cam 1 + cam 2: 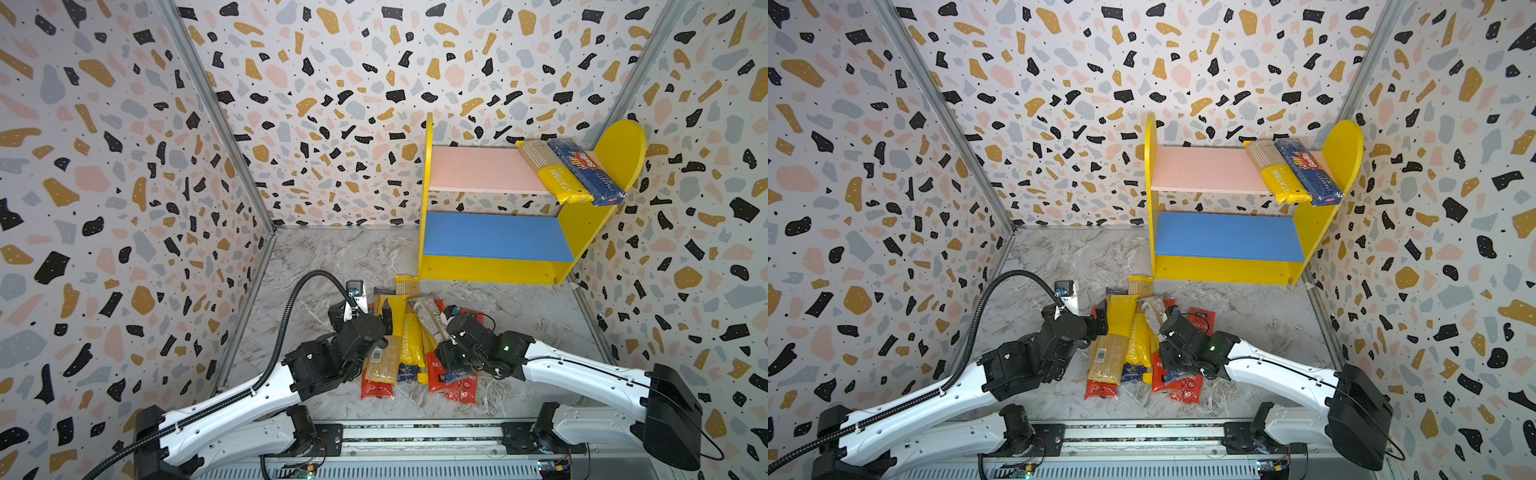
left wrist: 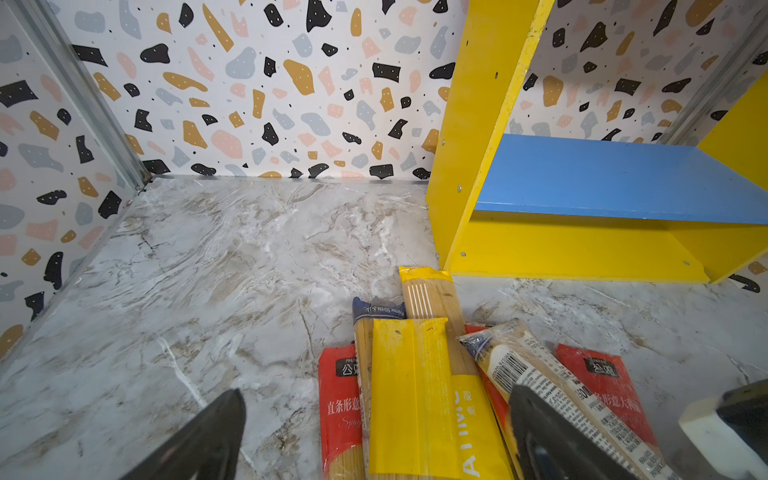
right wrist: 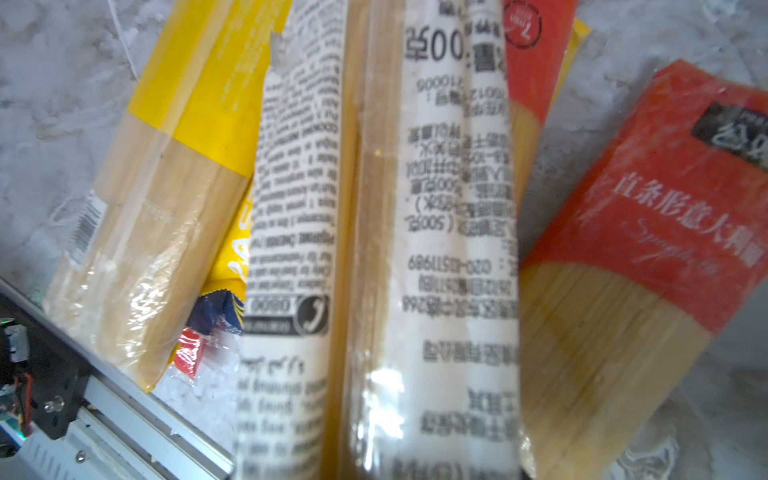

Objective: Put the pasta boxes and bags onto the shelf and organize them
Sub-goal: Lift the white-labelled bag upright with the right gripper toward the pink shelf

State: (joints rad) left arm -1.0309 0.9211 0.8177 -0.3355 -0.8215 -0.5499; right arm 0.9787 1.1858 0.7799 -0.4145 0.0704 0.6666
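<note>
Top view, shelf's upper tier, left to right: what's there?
Left yellow side panel → bare pink board → yellow PASTATIME pack → dark blue Barilla pack → right yellow side panel.

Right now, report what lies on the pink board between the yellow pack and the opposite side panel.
Nothing: that stretch of the pink board is bare, in both top views.

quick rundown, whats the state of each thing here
pink upper shelf board, two packs at right end
blue lower shelf board, bare
yellow pack and dark blue pack, lying side by side, overhanging
pasta pack heap on marble floor, overlapping
left hand, open
right hand, grip unclear
</note>
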